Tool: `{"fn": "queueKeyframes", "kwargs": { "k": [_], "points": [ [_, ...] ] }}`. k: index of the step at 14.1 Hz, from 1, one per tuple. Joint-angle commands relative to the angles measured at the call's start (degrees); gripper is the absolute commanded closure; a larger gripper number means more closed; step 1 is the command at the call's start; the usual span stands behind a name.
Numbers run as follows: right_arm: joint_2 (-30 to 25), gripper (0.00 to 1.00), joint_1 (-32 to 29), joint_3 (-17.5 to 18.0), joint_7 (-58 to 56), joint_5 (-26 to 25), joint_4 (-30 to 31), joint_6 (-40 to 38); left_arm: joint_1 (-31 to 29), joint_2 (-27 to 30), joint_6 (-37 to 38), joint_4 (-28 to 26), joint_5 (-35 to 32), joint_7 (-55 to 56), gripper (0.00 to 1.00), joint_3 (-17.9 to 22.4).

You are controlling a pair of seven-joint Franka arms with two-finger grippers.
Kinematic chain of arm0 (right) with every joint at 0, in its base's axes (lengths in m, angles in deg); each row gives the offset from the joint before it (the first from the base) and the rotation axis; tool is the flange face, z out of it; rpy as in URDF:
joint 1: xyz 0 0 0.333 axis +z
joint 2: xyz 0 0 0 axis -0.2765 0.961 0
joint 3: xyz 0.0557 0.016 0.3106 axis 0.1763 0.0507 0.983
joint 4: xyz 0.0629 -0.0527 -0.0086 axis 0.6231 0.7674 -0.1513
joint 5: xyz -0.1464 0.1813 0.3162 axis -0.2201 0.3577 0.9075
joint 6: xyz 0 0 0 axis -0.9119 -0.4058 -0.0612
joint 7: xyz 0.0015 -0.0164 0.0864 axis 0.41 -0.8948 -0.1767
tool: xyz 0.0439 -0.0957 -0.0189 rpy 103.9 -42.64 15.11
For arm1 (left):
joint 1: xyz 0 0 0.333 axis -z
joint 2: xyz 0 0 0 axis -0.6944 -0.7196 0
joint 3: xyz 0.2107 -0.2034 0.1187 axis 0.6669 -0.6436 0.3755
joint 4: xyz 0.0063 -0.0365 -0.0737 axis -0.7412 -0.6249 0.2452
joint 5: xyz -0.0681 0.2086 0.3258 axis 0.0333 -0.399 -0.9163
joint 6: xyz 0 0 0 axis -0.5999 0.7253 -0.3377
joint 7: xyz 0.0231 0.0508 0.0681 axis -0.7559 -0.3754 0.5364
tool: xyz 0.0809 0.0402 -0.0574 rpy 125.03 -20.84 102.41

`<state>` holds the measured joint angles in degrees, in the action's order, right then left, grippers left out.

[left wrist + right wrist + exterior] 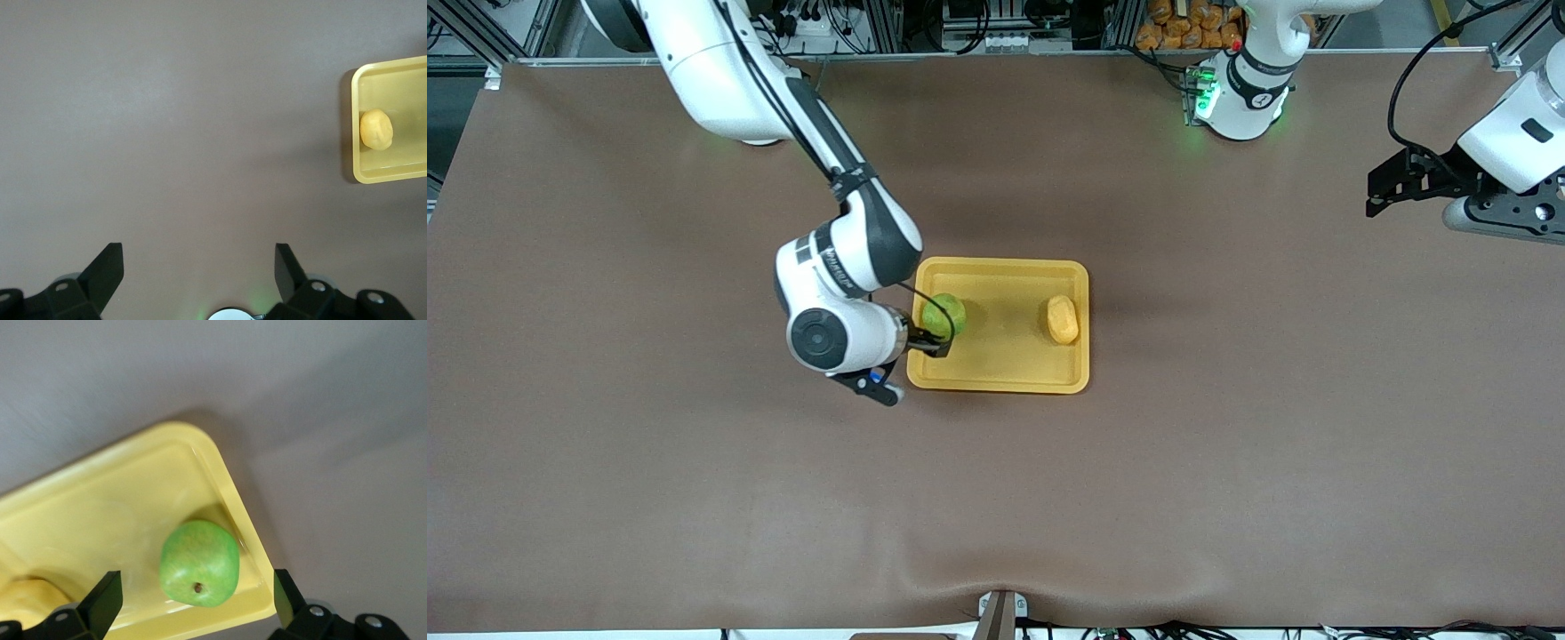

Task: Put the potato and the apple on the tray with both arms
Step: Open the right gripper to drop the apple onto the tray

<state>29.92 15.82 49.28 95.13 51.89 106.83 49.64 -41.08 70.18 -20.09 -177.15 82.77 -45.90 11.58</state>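
- The right gripper (932, 336) hangs over the tray's end toward the right arm's side, its fingers (100, 600) spread wide and clear of the apple (200, 563), holding nothing.
- The apple (943, 315) sits in the tray (1005, 378), close to the rim at that end, its stem dimple visible in the right wrist view.
- The potato (1063, 319) lies in the same tray near the end toward the left arm, well apart from the apple.
- The left gripper (1392, 187) is over bare table at the left arm's end, well away from the tray, with its fingers (103, 270) parted and empty; this arm waits.
- In the left wrist view, the potato (376, 129) shows inside the tray (390, 175).
- The tray rests on the brown table (1227, 444).
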Motion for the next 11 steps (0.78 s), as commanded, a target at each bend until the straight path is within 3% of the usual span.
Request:
{"fn": "queueKeyframes", "kwargs": {
  "k": [1,7,11],
  "points": [
    [-0.1,0.0,-3.3,-0.2,0.4,0.3,-4.2,-1.8,-0.6,-0.7,0.2,1.5,-0.9,0.5,0.0,-0.6],
    [-0.1,0.0,-13.0,-1.1,-0.1,-0.1,-14.3,-13.7,0.0,-0.7,0.2,1.9,-1.1,5.4,0.0,-0.6],
    [-2.3,0.0,-16.8,-1.3,-0.1,-8.0,-19.0,-19.5,-0.1,-0.7,0.3,1.9,-1.1,6.6,0.0,-0.7]
  ]
}}
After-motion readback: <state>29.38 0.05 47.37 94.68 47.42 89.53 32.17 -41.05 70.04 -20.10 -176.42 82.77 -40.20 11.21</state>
